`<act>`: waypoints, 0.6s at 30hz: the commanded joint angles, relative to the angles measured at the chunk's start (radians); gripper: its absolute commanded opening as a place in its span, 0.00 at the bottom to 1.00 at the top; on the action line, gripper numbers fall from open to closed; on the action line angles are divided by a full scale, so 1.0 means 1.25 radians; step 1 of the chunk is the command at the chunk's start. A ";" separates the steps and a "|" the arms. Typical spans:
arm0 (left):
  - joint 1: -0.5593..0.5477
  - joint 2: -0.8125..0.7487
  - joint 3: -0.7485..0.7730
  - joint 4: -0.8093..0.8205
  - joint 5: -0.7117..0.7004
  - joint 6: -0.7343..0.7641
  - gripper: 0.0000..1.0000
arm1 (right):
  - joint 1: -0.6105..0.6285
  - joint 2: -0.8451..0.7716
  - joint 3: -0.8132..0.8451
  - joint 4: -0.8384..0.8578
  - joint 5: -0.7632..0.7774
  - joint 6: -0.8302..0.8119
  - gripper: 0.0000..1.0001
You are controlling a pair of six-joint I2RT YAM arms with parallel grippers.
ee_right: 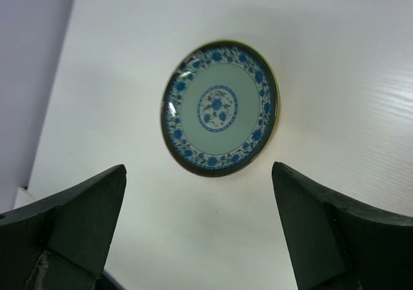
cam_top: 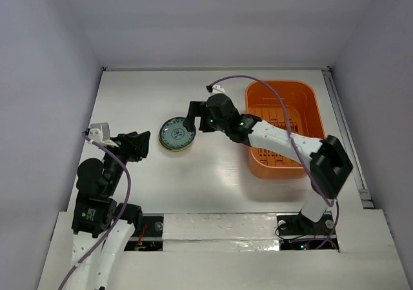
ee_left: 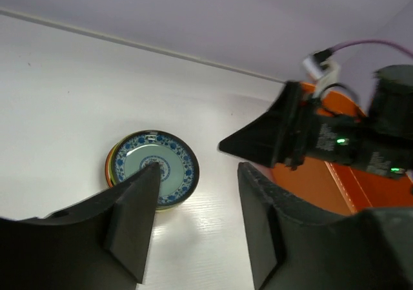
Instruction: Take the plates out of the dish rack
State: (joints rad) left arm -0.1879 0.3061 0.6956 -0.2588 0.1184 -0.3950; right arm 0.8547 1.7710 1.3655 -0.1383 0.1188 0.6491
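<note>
The plates (cam_top: 177, 135) lie in a flat stack on the white table, left of the dish rack (cam_top: 298, 96), with a blue-white patterned plate (ee_right: 221, 107) on top. Orange and yellow-green rims (ee_left: 111, 167) peek out beneath it. My right gripper (cam_top: 192, 112) hovers just right of the stack, open wide and holding nothing; in its wrist view (ee_right: 199, 174) the patterned plate lies beyond the fingertips. My left gripper (cam_top: 141, 146) stands open and holding nothing, left of the stack; its wrist view (ee_left: 197, 193) looks toward the plates (ee_left: 153, 168). The orange rack's ribbed floor shows, partly covered by my right arm.
The right arm (cam_top: 277, 138) stretches across the rack's middle, and its purple cable (cam_top: 271, 90) arcs above the rack. White walls bound the table at the back and sides. The rack's orange wall (ee_left: 322, 186) appears behind the right gripper (ee_left: 284, 135) in the left wrist view.
</note>
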 commanded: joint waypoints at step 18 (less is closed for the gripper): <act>0.004 0.048 0.208 0.065 -0.019 -0.004 0.78 | 0.023 -1.135 -0.274 -0.055 0.594 -0.216 0.80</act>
State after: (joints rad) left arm -0.1879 0.3756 0.8948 -0.2653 0.1070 -0.3985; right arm 0.8829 0.4519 1.0821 -0.1764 0.6853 0.4244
